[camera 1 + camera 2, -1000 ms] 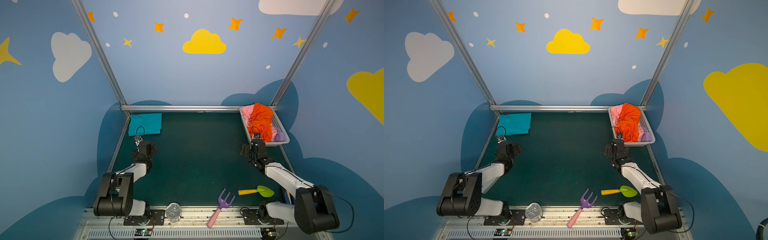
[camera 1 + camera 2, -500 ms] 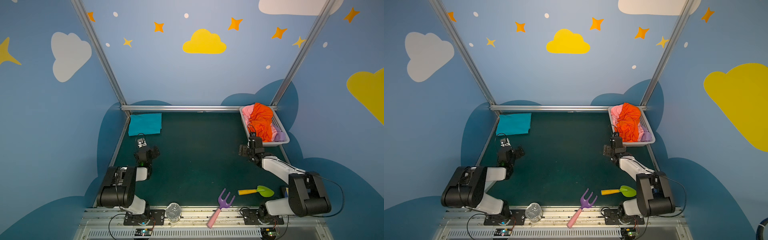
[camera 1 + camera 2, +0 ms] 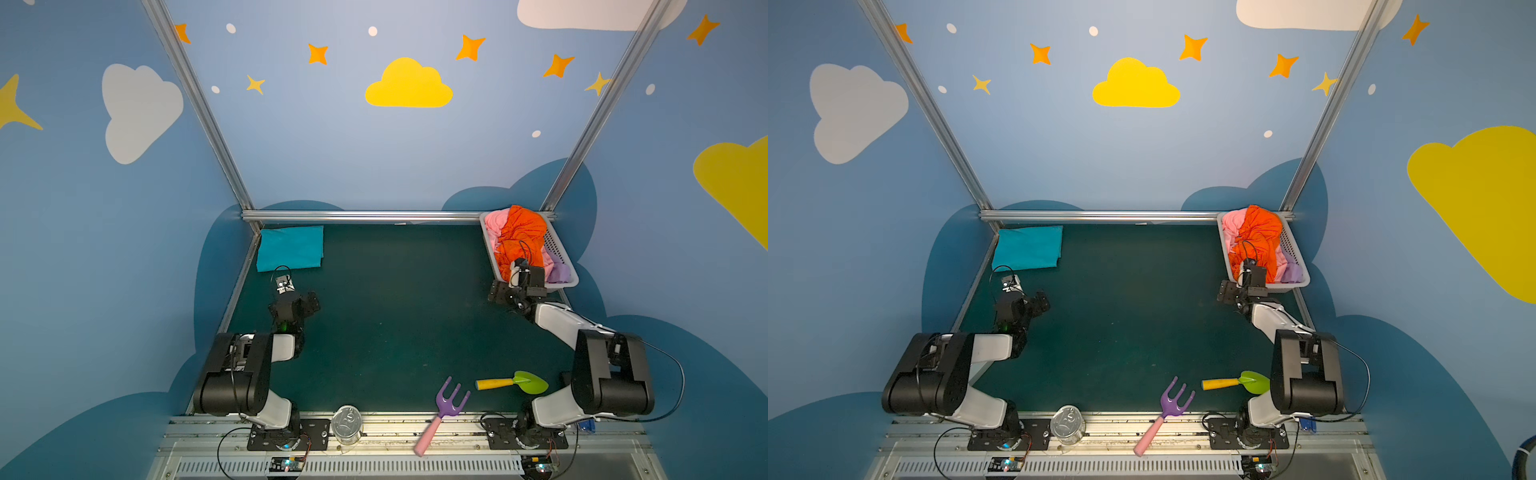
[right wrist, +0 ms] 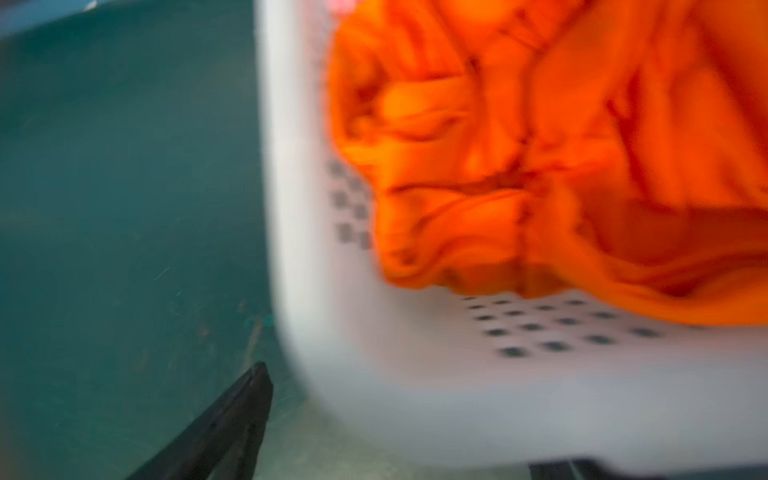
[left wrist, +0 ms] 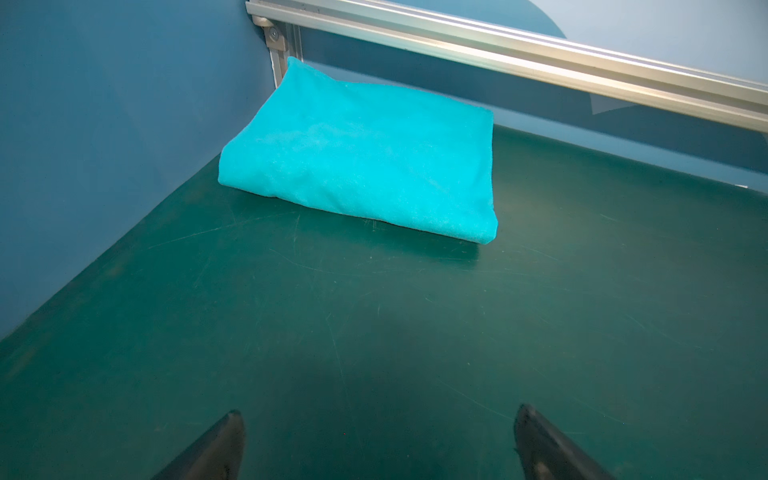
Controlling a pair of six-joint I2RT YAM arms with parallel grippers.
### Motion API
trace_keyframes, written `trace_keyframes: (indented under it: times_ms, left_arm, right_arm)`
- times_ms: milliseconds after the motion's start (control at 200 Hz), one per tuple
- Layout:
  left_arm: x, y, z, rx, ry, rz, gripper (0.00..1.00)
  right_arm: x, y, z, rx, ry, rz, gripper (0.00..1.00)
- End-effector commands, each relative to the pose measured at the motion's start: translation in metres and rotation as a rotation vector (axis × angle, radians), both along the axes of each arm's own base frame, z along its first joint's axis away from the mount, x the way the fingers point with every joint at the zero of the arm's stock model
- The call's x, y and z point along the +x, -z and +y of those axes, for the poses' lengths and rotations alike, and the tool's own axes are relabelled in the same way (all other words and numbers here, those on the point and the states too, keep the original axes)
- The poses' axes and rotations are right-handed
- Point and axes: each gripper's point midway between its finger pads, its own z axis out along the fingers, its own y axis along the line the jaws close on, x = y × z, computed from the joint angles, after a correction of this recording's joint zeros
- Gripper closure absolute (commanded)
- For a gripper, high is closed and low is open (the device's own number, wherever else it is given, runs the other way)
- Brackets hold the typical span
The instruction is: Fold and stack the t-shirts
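The left fingers stand wide apart, empty, above the counter — the folded teal t-shirt lies ahead of them, not touching. The right fingers, spread and empty too, hover at a blurred corner of the white basket; the crumpled orange t-shirt lies inside, just beyond them.

Left arm and right arm low, both with jaws wide apart.

Bright even light; right wrist view blurry.
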Motion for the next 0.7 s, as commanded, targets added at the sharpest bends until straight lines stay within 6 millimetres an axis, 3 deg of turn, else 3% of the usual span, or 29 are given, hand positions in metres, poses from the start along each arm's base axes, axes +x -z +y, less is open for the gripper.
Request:
trace_keyframes:
  times_ms: [0,120,240,365,436,611,696]
  left_arm:
    - [0.005,-0.009,0.000,0.004,0.008,-0.023,0.00]
    - [0.005,-0.009,0.000,0.005,0.009,-0.021,0.00]
    - [0.005,-0.008,0.000,0.005,0.008,-0.021,0.00]
    - [0.005,-0.009,0.000,0.006,0.007,-0.022,0.00]
    - [0.005,-0.009,0.000,0.006,0.008,-0.022,0.00]
    - [0.005,-0.009,0.000,0.005,0.007,-0.022,0.00]
    - [0.005,-0.009,0.000,0.006,0.008,-0.021,0.00]
  right_arm:
    - [0.002,0.000,-0.014,0.200,0.045,-0.010,0.10]
    - [0.009,0.008,-0.031,0.379,0.060,0.039,0.10]
    - [0.014,0.024,-0.040,0.421,0.112,0.123,0.10]
    - [0.015,0.021,-0.039,0.382,0.102,0.118,0.10]
    - [0.016,0.012,-0.044,0.215,0.125,0.064,0.10]
    - [0.025,0.001,0.023,-0.106,-0.116,0.024,0.10]
    - [0.015,-0.005,0.029,-0.178,-0.119,-0.052,0.10]
